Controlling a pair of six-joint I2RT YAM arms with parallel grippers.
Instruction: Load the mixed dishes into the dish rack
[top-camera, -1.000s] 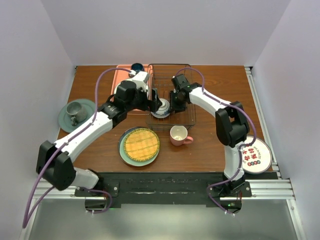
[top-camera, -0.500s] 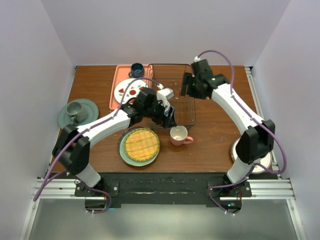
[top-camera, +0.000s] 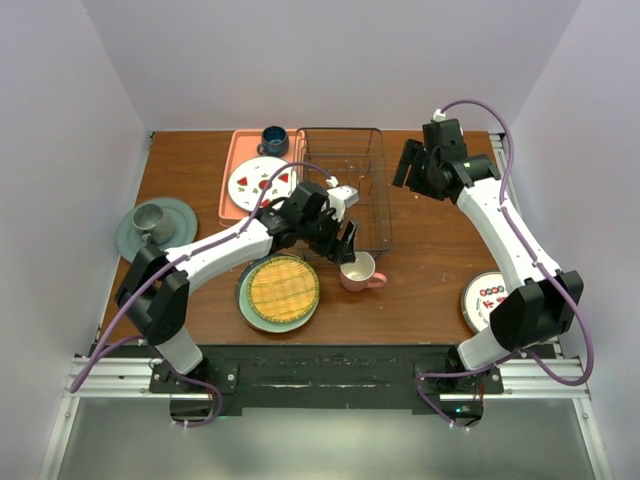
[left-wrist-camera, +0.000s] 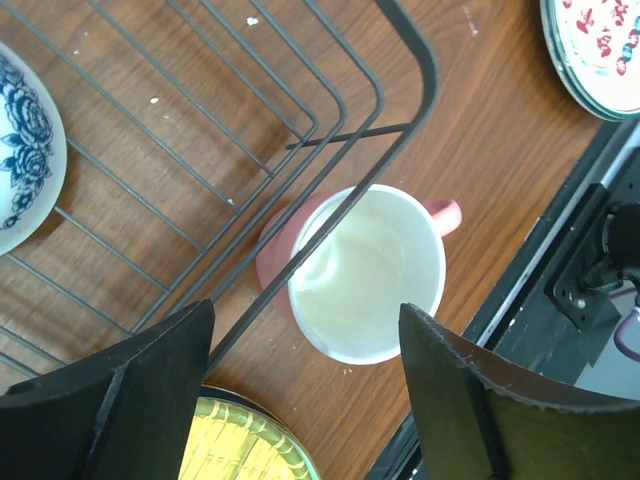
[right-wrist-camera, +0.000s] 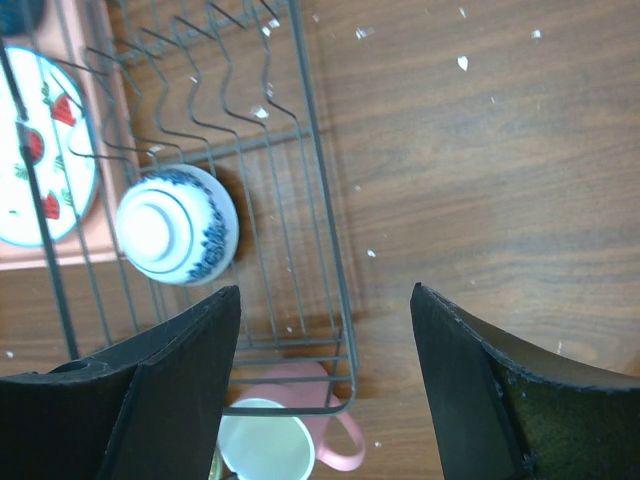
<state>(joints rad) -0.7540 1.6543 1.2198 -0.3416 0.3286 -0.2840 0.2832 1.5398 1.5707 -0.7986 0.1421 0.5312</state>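
The dark wire dish rack (top-camera: 345, 185) stands at the middle back. The small blue-and-white bowl (right-wrist-camera: 177, 225) lies upside down inside it, also in the left wrist view (left-wrist-camera: 20, 150); my left arm hides it from above. The pink mug (top-camera: 358, 271) stands upright on the table just outside the rack's near right corner. My left gripper (top-camera: 347, 243) is open and empty above the mug (left-wrist-camera: 370, 270). My right gripper (top-camera: 408, 165) is open and empty, to the right of the rack (right-wrist-camera: 322, 230). The yellow woven-look plate (top-camera: 283, 288) lies on a teal-grey plate near the front.
A pink tray (top-camera: 232, 195) left of the rack holds a white plate with red marks (top-camera: 262, 181) and a dark blue mug (top-camera: 274, 140). A grey cup on a teal-grey plate (top-camera: 155, 225) sits at far left. A white patterned plate (top-camera: 495, 298) lies at front right.
Both grippers left the bowl in the rack. My left gripper moved toward the front to above the pink mug. My right arm swung back and right, away from the rack.
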